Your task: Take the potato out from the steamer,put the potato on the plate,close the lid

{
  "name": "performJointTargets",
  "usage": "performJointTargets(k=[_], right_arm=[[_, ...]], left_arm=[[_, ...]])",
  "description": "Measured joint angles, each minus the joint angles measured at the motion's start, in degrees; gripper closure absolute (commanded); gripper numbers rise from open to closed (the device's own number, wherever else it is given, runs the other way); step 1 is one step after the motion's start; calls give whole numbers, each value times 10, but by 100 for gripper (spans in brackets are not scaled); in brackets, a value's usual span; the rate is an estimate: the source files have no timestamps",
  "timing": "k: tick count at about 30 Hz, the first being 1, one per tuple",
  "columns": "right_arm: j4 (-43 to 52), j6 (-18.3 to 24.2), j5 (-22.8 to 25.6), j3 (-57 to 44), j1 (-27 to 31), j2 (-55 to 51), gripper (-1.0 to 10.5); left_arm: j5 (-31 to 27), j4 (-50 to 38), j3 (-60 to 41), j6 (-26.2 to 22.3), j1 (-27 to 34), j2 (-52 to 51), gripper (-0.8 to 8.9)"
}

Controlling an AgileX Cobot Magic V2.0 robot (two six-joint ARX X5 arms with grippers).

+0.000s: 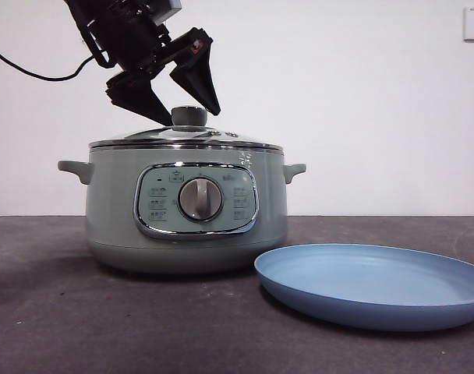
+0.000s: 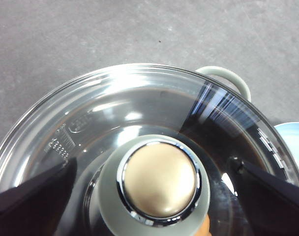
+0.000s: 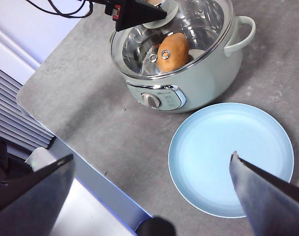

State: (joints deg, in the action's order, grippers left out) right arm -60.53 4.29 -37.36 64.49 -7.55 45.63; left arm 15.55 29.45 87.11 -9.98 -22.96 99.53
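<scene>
**Over the knob, jaws wide**

Above the pale sage-green round steamer (image 1: 186,222), the left gripper (image 1: 178,87) hangs with its two black jaws spread apart, one on each side of the pale green knob (image 2: 156,183), neither clearly touching it. Domed glass lid (image 3: 171,37) with its steel rim sits on the pot. Through the glass, the orange-brown oval potato (image 3: 172,51) lies inside. Right gripper (image 3: 152,179) waits high, jaws apart, over the wide light-blue plate (image 1: 377,292) just beside the steamer.
</scene>
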Motion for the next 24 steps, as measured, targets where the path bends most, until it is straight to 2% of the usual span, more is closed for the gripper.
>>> performJointTargets(k=[2,3,7,15,17,24], right_arm=[[0,0,0,0,0,0,288],[0,0,0,0,0,0,288],[0,0,0,0,0,0,288],[0,0,0,0,0,1,288],[0,0,0,0,0,1,288],[0,0,0,0,0,1,288]], left_arm=[[-4,0,0,-1,-2,0,389],[-4,1,0,-1,-2,0,428],[-4,9,0,-1,-3,0,469],[-4,18,0,-3,-3,0,731],[-4,18,0,-5,-3,0,828],[-4,17,0,-5,-3,0,823]])
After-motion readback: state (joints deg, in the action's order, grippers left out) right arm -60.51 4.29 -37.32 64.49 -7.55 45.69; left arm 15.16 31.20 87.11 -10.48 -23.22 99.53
